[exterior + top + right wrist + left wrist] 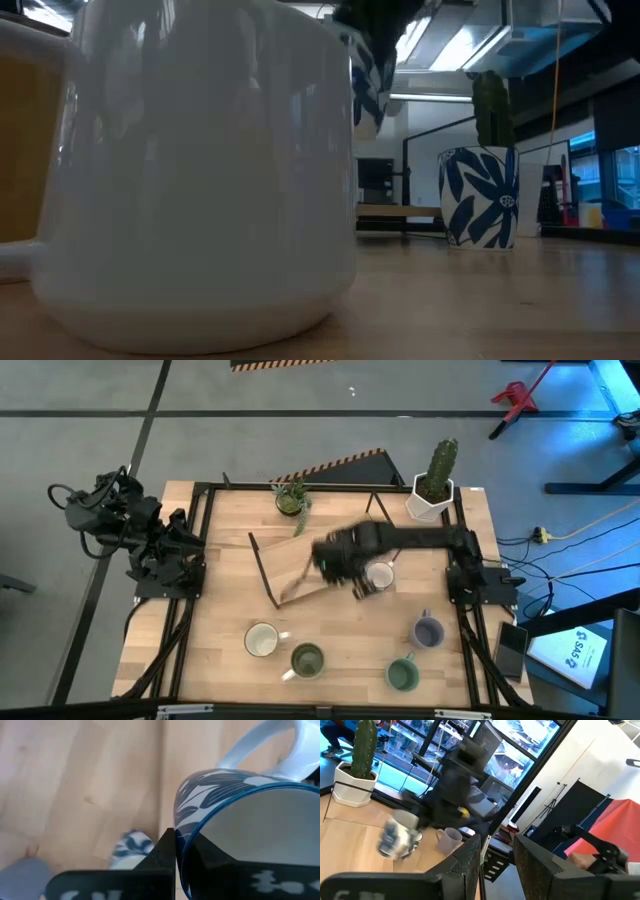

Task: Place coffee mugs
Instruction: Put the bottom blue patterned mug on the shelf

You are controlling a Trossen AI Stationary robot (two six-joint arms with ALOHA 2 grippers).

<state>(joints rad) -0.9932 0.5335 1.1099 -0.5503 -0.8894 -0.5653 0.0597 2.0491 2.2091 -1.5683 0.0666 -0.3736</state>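
Observation:
My right gripper [352, 572] is over the table's middle, shut on a white mug with a dark blue pattern [235, 795], which also shows in the low view [366, 90]. A second patterned mug [480, 195] stands on its base on the table beside it. Near the table's near edge stand a white mug [262, 640], an olive-green mug [307, 660], a teal-green mug [402, 675] and a lavender mug [428, 630]. My left gripper [497, 865] waits open at the table's left edge. My right gripper pinches the patterned mug's rim [186, 832], about a quarter of the way round from its handle [295, 750], with one finger [167, 845] outside the wall and the other inside the mug. The mug is lifted clear of the table and hangs below the fingers.
A white hexagonal cactus pot [432, 488] stands at the far right corner and a small green plant [290, 498] at the far edge. A wooden board on a dark wire frame [285, 570] lies left of centre. A large white mug [200, 170] fills the low view.

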